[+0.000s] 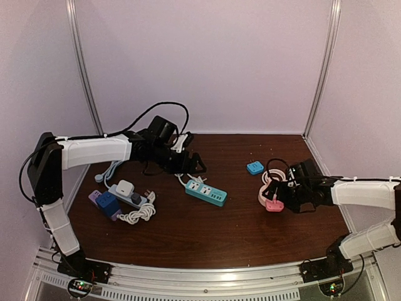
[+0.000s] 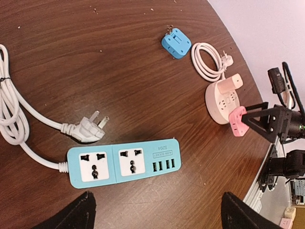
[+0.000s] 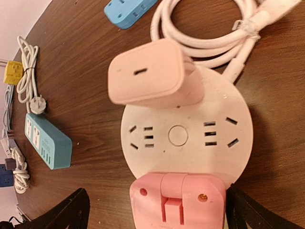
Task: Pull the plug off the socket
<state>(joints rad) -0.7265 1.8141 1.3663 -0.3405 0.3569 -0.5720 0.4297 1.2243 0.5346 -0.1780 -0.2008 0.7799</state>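
Left arm (image 1: 94,150) is stretched from its base up and across toward the back-middle of the table (image 1: 207,232), wrist tipped down. The left gripper (image 2: 158,195) hangs over the teal power strip (image 2: 121,164), jaws spread wide, nothing in them and touching nothing afaict. Right arm (image 1: 363,191) comes in low from the right w/ the forearm roughly level, and the right gripper (image 3: 157,191) is right up at the round socket (image 3: 186,138). Its jaws are wide open too, one of the fingers (image 3: 66,214) on each side of the pink plug (image 3: 178,200), which sits at the socket's near rim. They don't look to be pinching it, a gap shows on the left side. A paler pink charger (image 3: 147,78) is stuck in on the socket's far side, w/ the coiled white cord (image 3: 200,38) behind it. The overhead view barely shows the plug, just a pink blob by the gripper; the right wrist cam gives it close up. The left wrist cam shows that gripper side-on next to the socket, plus a loose white plug (image 2: 88,129) and a blue adapter (image 2: 175,44).
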